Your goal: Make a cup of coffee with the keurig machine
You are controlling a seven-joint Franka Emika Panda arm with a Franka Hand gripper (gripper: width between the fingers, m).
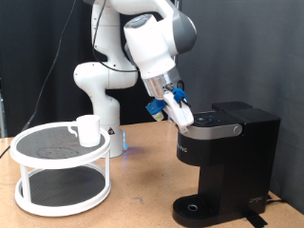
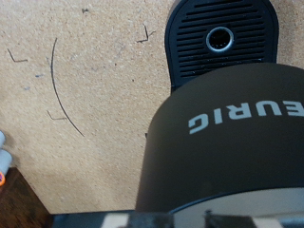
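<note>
**Clerk:** Setting: dark curtain behind, pale wooden table below. Item one, the keurig machine, lower right of the exterior view. Boxy black body, lid down, round drip tray at its foot with nothing standing on it.

**Assessor:** Handling?

**Clerk:** Judged heavy and rigid, glossy plastic, likely slippery on the curved front. Not a thing to lift; best worked at the lid's front edge or the top buttons, pressing straight down so the base does not skid.

**Assessor:** Item two?

**Clerk:** The cup, small, white, upright on the upper tier of the white two-tier stand, left of the frame, well apart from the machine. Judged light, stiff, breakable, glazed smooth. Hold across the rim wall or by the side handle; the handle's exact facing is hard to make out at this size.

**Assessor:** Gripper?

**Clerk:** The gripper sits at centre frame, tilted down onto the machine's top front corner, at or just above the lid. Nothing shows between its fingers. Whether the jaws stand open or closed, I cannot tell; the wrist view shows only the machine's front and tray beneath.
</note>
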